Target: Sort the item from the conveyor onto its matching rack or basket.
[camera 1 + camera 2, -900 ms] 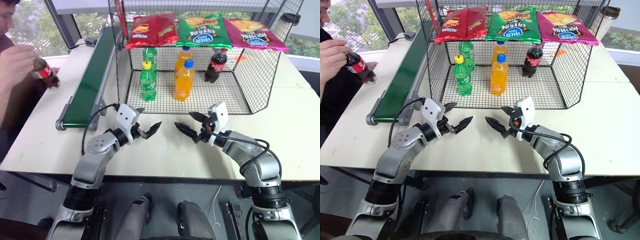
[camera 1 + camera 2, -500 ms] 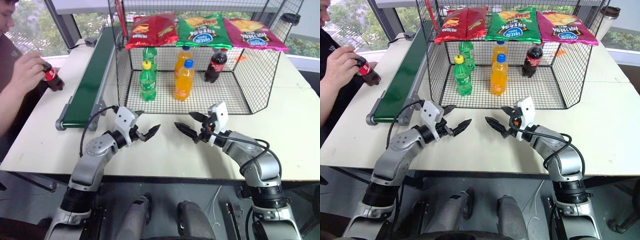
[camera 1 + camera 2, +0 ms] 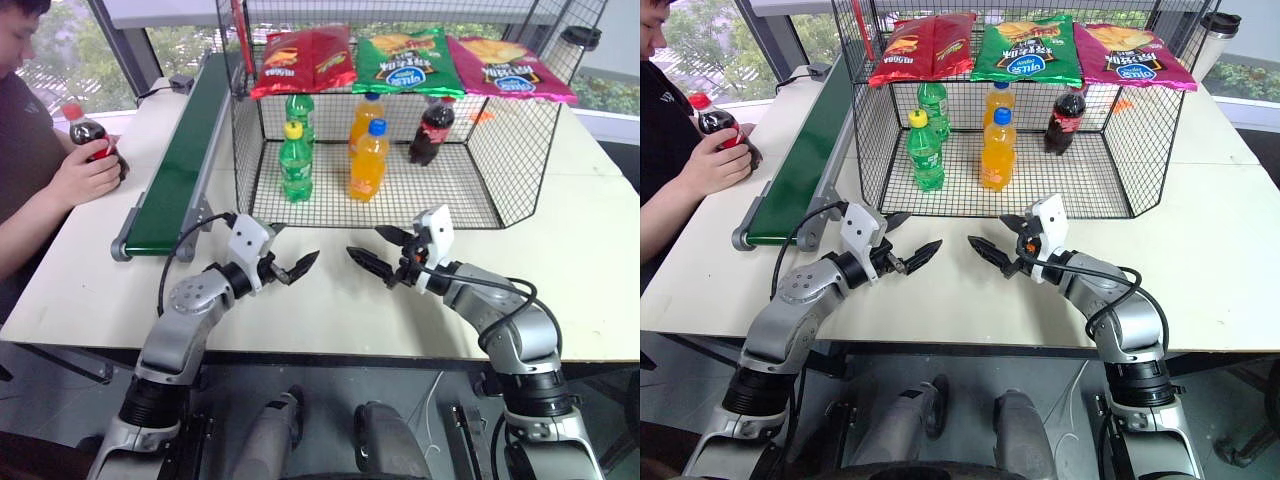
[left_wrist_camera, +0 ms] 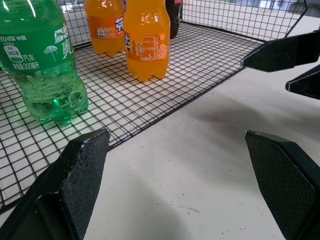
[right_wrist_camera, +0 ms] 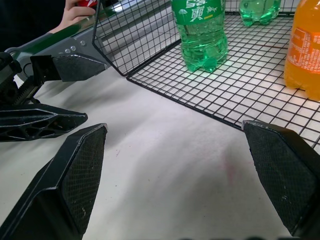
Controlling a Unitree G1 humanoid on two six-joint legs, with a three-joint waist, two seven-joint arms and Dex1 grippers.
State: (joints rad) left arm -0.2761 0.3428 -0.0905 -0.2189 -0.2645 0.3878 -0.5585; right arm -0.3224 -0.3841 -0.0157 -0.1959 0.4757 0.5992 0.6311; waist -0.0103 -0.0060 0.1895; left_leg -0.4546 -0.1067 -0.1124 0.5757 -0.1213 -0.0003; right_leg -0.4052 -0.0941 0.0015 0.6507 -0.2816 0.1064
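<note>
A person at the far left holds the item, a cola bottle (image 3: 88,132) with a red cap, upright in one hand on the table beside the conveyor (image 3: 178,165). The dark green belt is bare. The black wire basket (image 3: 455,205) stands at the back centre, with another cola bottle (image 3: 432,130) at its right. My left gripper (image 3: 298,240) and right gripper (image 3: 364,241) hover over the white table in front of the basket, tips facing each other, a hand's width apart. Both are open and hold nothing. The wrist views show the left gripper (image 4: 182,170) and right gripper (image 5: 182,170) spread wide.
Two green soda bottles (image 3: 296,160) and two orange soda bottles (image 3: 368,160) stand in the basket. Three chip bags (image 3: 410,62) lie on the wire shelf above them. A light cup with a dark lid (image 3: 580,38) stands at the back right. White table (image 3: 330,310) lies below my grippers.
The person has brought the cola bottle from a tilted hold to upright on the table. My two grippers have stayed where they were.
</note>
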